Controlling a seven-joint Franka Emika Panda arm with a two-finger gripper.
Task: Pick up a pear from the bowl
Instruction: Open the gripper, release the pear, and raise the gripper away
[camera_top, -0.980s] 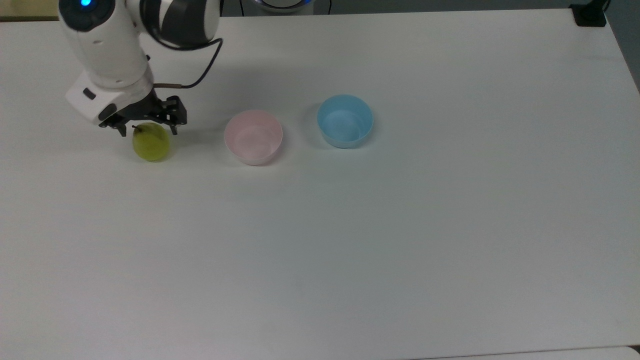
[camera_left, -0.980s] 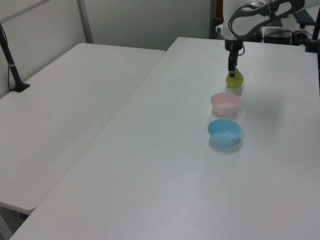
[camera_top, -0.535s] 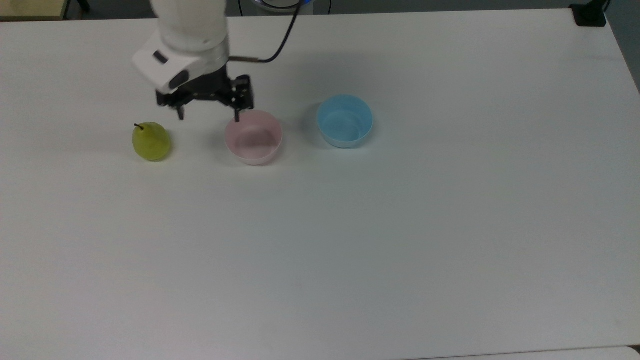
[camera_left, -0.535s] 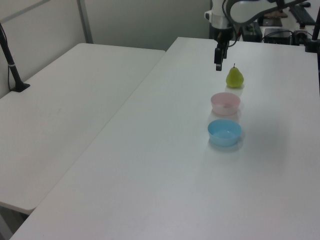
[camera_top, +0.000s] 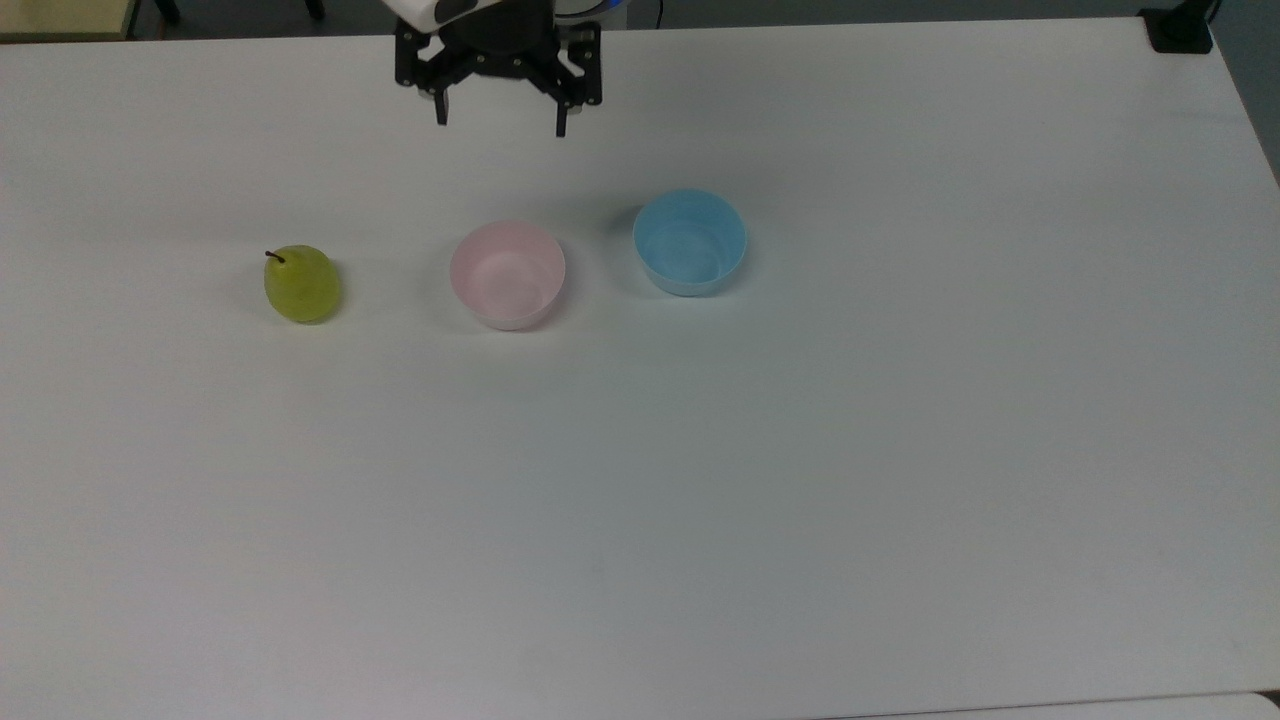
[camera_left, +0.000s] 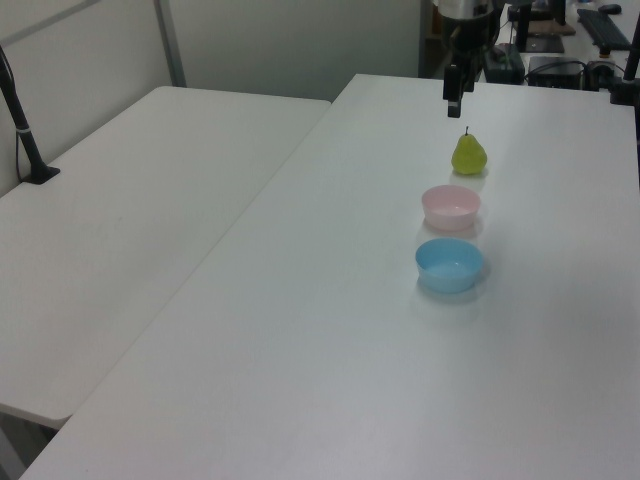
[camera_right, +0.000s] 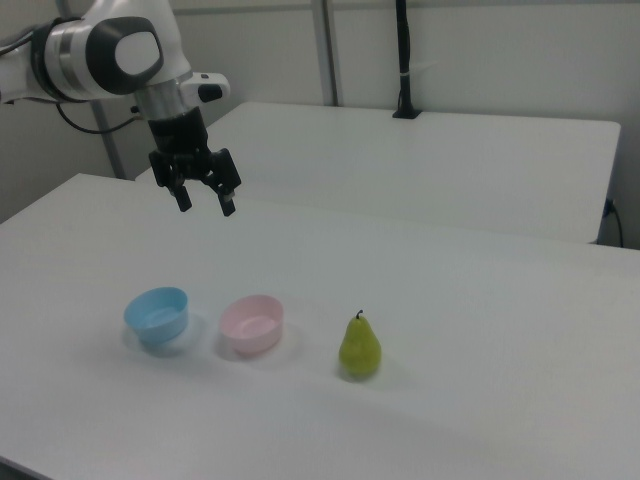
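standing upright on the white table, the pear is seen outside both bowls — in the top view it rests to the left of the pink bowl, near it but not touching, with the light blue bowl further to the top view's right. both bowls are shown with nothing inside, so the task's wording is not matched by the scene: the fruit is on the bare tabletop, its dark stem pointing up. the gripper is held high over the far edge of the table, well apart from all three things, with its fingers spread wide and nothing between them. the pear is judged to be light and fairly firm, yet smooth-skinned and rounded, so a slip under a glancing pinch is likely, and bruising could be caused by a hard squeeze. a hold is best taken across the broad lower belly, where the sides are fullest, rather than at the tapering neck or the thin stem — the stem would probably snap or pull free. a descent from straight above, with the fingers set either side of the body, is suggested.
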